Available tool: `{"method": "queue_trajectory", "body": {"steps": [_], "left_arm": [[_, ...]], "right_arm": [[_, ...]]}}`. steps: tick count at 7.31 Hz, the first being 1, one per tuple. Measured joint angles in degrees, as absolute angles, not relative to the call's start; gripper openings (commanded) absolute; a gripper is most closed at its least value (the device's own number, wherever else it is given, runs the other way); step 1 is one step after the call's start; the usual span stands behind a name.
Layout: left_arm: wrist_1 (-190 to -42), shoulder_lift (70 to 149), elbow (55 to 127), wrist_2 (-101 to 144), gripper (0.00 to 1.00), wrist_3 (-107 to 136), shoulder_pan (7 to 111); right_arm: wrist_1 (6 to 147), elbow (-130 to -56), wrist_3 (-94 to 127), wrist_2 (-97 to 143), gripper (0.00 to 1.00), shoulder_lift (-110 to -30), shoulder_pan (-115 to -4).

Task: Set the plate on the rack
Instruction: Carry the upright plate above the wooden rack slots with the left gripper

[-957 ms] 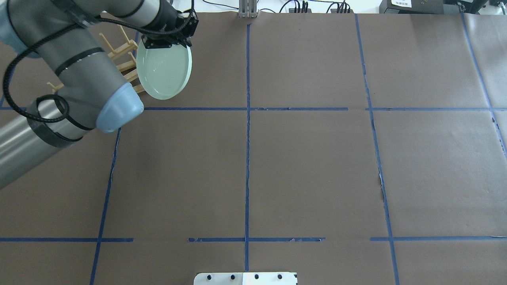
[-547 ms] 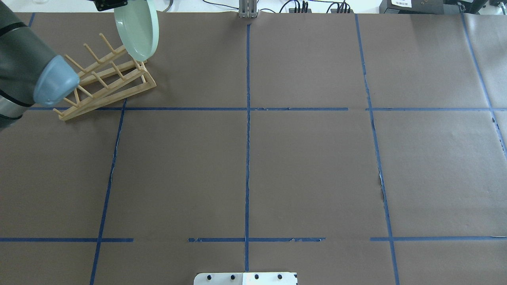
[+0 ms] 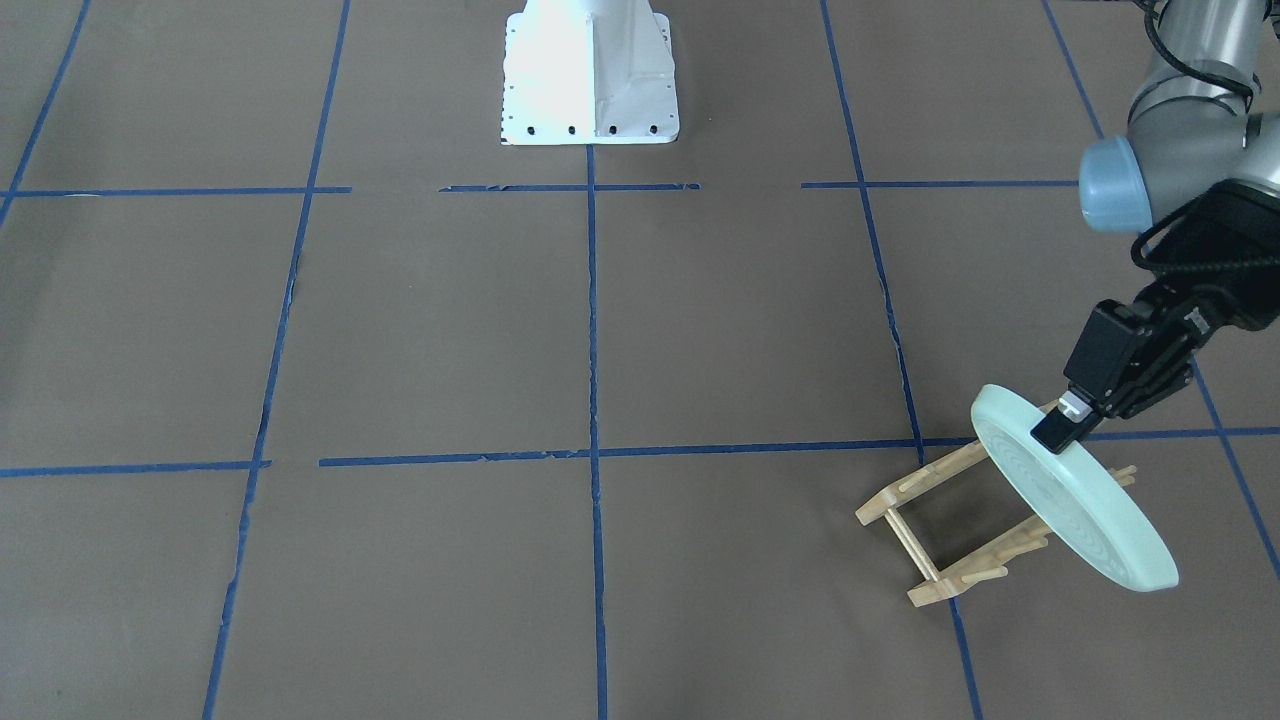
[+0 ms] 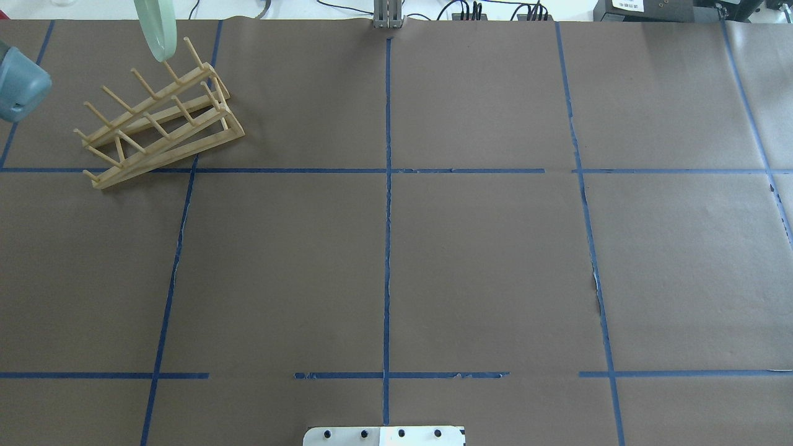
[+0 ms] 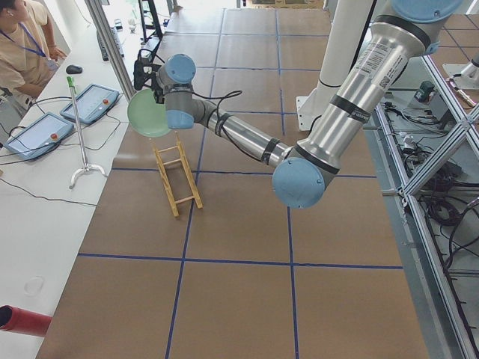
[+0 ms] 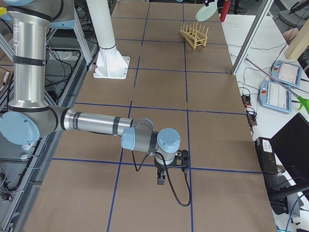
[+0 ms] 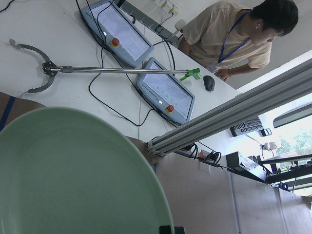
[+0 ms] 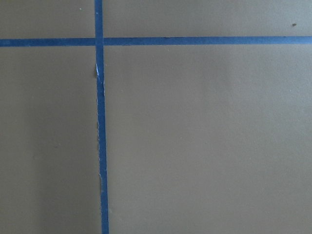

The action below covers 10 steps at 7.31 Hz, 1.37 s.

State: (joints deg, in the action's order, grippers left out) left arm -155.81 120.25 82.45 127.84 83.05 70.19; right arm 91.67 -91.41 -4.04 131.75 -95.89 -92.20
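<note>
Mint plate above wooden rack, blue-taped brown table around.

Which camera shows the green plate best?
The exterior front-facing view: the whole plate shows, tilted above the rack. Overhead catches only a sliver, the left wrist a cropped part, the side views show it small.

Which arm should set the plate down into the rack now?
Left. The left gripper holds the plate on edge over the rack; the right arm hangs far off at the table's other end.
</note>
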Motion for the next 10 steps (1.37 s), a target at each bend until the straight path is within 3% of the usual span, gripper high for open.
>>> {"method": "queue_trajectory", "body": {"steps": [5, 10], "left_arm": [[-175.64, 120.75, 73.39, 127.8, 0.0, 88.87, 69.63], [-179.44, 120.46, 70.96, 127.41, 0.0, 89.38, 67.74]], "right_arm": [[91.63, -91.41, -4.04, 131.75, 1.0, -95.89, -92.2], [91.63, -91.41, -4.04, 131.75, 1.0, -95.89, -92.2]]}}
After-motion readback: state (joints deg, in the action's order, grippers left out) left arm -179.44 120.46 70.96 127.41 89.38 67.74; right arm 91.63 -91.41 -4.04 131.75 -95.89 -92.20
